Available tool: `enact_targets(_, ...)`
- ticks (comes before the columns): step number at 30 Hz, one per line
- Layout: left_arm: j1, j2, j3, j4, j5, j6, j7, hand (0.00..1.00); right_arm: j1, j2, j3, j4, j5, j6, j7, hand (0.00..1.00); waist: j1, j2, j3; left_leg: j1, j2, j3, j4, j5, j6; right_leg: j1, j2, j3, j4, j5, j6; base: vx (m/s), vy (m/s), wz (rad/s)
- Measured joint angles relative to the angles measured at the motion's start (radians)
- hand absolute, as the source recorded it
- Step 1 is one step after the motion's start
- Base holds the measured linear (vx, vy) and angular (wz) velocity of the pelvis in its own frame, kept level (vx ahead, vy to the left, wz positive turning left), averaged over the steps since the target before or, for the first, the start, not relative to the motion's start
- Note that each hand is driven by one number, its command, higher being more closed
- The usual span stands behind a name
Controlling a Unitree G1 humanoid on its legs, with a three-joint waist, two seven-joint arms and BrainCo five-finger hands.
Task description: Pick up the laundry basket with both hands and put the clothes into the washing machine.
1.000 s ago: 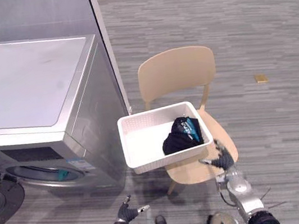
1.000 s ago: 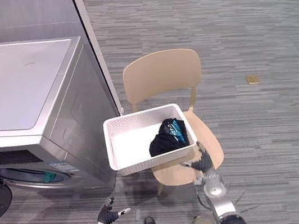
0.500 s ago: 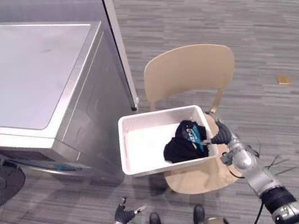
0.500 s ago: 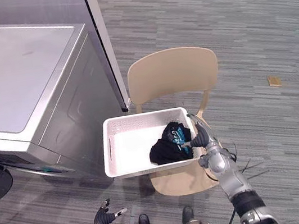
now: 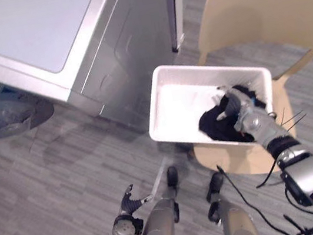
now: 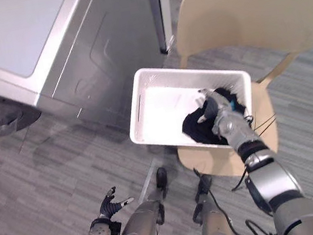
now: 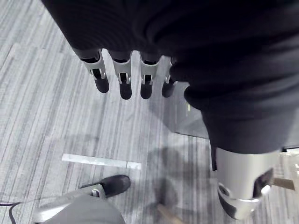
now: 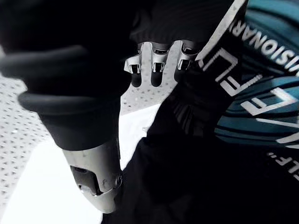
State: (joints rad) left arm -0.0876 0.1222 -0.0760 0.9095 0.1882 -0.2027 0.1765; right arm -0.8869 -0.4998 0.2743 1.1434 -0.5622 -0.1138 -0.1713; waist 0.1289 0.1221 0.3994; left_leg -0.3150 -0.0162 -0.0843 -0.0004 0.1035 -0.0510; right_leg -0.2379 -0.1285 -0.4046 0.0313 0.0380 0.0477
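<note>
Reached the right hand [image 5: 237, 106] from the front edge of the chair [image 5: 259, 12], over the right wall of the laundry basket [image 5: 181, 104], onto the dark clothes [image 5: 214, 127] inside.

A grey plank floor [image 5: 43, 189] carries a tan wooden chair [image 5: 265, 11] and, just beside the chair, a silver washing machine [image 5: 42, 34]. A white laundry basket [image 5: 169, 106] rests on the chair's seat [image 5: 235, 161], overhanging it toward the washing machine.

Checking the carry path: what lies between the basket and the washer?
Bare floor alone separates the basket from the washer, as both eye views show.
</note>
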Motion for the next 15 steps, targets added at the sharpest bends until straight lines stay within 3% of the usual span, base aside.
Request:
enact_targets(6,-0.033,-0.006,-0.045,-0.058,-0.062,-0.008,0.0,0.0,-0.121,-0.116,0.019,0.112,-0.02,0.05,-0.003,0.0,0.015,0.068,0.035,-0.052,-0.002,-0.053,-0.08,0.072,-0.007,-0.079,-0.004,-0.005,0.003,0.004,0.0,-0.13,0.021,0.09)
enact_targets(7,-0.042,-0.011,-0.05,-0.058,-0.072,-0.007,0.0,0.0,-0.138,-0.124,0.02,0.132,-0.03,0.054,0.0,1.0,0.02,0.081,0.04,-0.057,0.002,-0.057,-0.091,0.072,-0.007,-0.09,0.001,-0.004,0.003,0.007,-0.001,-0.12,0.002,-0.01)
enact_targets(15,-0.071,-0.019,-0.09,-0.096,-0.091,-0.006,-0.001,0.0,-0.204,-0.141,0.042,0.173,-0.069,0.092,0.042,1.0,0.032,0.089,0.043,-0.09,0.003,-0.096,-0.091,0.076,-0.001,-0.13,-0.004,-0.023,0.055,0.004,0.007,-0.06,-0.008,0.11)
